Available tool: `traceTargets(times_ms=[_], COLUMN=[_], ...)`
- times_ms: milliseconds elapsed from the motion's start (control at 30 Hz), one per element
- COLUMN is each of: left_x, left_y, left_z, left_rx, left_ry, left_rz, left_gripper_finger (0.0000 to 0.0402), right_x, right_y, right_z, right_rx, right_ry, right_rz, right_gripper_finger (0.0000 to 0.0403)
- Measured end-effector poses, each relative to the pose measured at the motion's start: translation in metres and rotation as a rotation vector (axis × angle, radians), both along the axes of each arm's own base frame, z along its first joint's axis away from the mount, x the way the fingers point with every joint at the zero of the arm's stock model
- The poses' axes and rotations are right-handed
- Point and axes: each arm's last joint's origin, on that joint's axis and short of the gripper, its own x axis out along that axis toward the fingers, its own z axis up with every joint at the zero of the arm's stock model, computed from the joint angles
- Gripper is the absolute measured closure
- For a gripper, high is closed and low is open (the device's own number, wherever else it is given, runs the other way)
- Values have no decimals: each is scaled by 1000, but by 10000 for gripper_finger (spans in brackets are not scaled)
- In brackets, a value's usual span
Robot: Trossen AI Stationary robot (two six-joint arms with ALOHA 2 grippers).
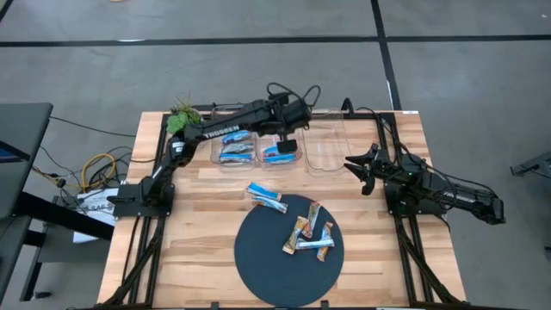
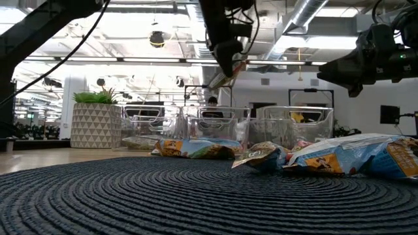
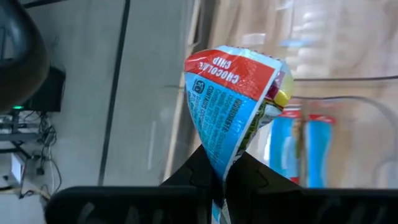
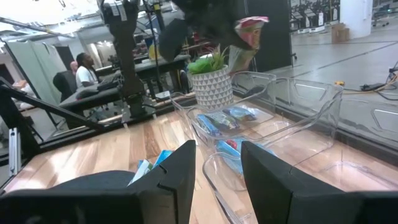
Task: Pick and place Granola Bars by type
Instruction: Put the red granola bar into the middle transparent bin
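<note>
Left wrist view is showing my left pincer pinching a light, crinkly granola bar by its end seam, hanging over the middle bin. Slippery foil; I am judging the sealed ends safest. Right pincer is waiting half-open, empty, beside the bins. Other bars are lying on the dark mat on the wooden desk.

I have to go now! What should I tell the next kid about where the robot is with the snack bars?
Left gripper: shut on a blue-and-red granola bar, held above the middle clear bin.
Right gripper: open, empty, waiting at the table's right side by the empty right bin.
Done: blue bars lie in the left bin and the middle bin.
Left: drop this bar, then sort the bars on the dark round mat.
</note>
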Motion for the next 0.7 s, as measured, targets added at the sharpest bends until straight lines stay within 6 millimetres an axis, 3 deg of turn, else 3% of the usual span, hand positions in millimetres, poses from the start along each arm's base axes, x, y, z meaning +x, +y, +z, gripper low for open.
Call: traceTargets(times_ms=[400,700], left_x=[-8,-11], left_y=[26,39], left_z=[-2,-37], left_rx=[-66,-139], left_ry=[-11,68], left_rz=[8,21], left_gripper_finger=[390,390], right_x=[0,0], right_y=[0,0], right_z=[0,0], right_rx=[0,0], right_ry=[0,0], right_rz=[0,0], right_gripper_finger=[280,280])
